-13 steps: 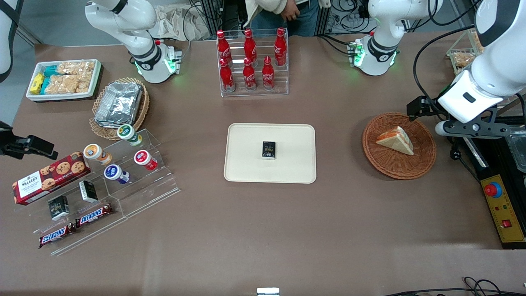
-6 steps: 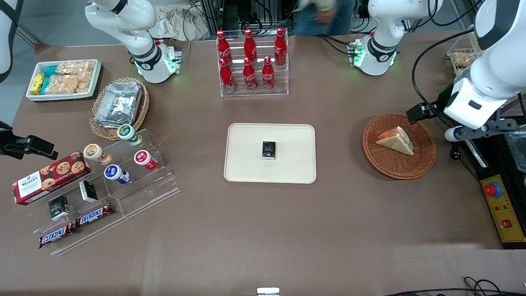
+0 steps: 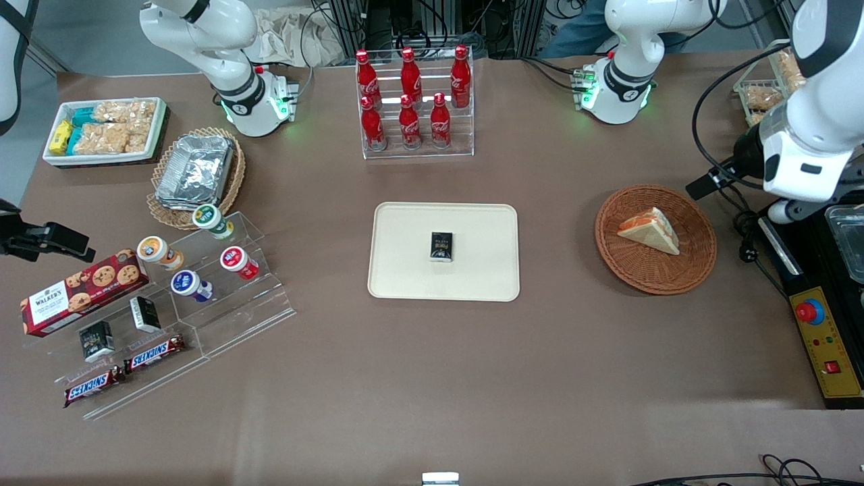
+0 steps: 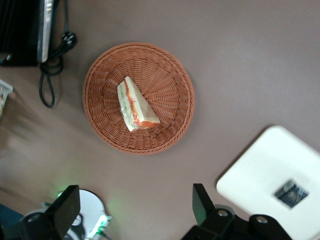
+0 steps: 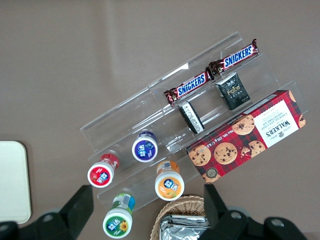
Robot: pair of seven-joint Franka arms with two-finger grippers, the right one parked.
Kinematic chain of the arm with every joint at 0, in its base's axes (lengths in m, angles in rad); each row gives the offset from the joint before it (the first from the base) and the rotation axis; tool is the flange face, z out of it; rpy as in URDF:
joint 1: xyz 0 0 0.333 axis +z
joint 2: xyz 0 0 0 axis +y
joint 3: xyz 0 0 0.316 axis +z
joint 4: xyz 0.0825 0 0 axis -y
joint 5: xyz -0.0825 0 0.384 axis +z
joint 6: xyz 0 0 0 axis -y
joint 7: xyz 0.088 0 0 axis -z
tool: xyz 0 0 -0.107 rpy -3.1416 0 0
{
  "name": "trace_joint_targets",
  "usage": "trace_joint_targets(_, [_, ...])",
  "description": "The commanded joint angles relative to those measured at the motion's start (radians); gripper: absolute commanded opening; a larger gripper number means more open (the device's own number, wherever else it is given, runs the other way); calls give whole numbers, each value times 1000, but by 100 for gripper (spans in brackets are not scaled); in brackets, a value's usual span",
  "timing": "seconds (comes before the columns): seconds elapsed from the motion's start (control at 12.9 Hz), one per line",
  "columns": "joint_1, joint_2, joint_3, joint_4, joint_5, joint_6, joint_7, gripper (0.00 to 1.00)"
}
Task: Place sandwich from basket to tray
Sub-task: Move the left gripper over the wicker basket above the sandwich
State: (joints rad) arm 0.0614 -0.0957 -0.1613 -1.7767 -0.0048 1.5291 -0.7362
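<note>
The sandwich (image 3: pixel 650 229), a pale bread wedge with orange-red filling at its cut edge, lies in the round reddish-brown wicker basket (image 3: pixel 695 260). Both also show in the left wrist view, the sandwich (image 4: pixel 135 105) in the basket (image 4: pixel 172 85). The cream tray (image 3: pixel 486 233) sits mid-table with a small black box (image 3: pixel 442 246) on it; a corner of the tray (image 4: pixel 260 170) shows in the left wrist view. My left gripper (image 3: pixel 712 181) hangs high beside the basket, toward the working arm's end of the table. Its fingers (image 4: pixel 202 202) are open and empty.
A rack of red cola bottles (image 3: pixel 413 101) stands farther from the camera than the tray. A control box with a red button (image 3: pixel 825 341) and a cable (image 3: pixel 746 229) lie beside the basket. Snack stands (image 3: pixel 175 304), a foil-tray basket (image 3: pixel 196 172) and a white snack tray (image 3: pixel 101 128) are toward the parked arm's end.
My left arm has moved only slightly and is still beside the basket. The sandwich, basket and tray have not moved.
</note>
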Motion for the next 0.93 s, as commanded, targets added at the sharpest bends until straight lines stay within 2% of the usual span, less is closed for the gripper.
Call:
trace_joint_targets(0.0, [20, -108, -7, -161, -4, 97, -222, 100])
trace_joint_targets(0.16, [21, -99, -7, -171, -3, 144, -365, 100])
trace_joint_targets(0.62, [17, -70, -15, -233, 11, 166, -407, 100])
trace_joint_targets(0.85, [17, 3, -15, -288, 58, 209, -503, 100])
